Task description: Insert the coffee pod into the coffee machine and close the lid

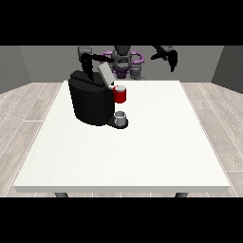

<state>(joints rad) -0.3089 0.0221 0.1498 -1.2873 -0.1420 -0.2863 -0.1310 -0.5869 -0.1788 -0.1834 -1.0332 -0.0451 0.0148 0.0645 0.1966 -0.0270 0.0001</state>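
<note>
1. While the coffee machine (91, 102) stands on the white table (142, 152), you see its grey lid (106, 74) tilted up.
2. You find no loose pod; a red part (120, 95) shows at the machine's front, above a grey cup (120, 117).
3. The hand at the view's left (87, 66) hangs over the machine; finger state: cannot tell.
4. The hand at the view's right (170, 57) hangs raised, fingers relaxed, holding nothing.

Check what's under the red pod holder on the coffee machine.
A small grey cup stands on the machine's black base, directly below the red pod holder. The cup's inside cannot be seen from the front view.
</note>
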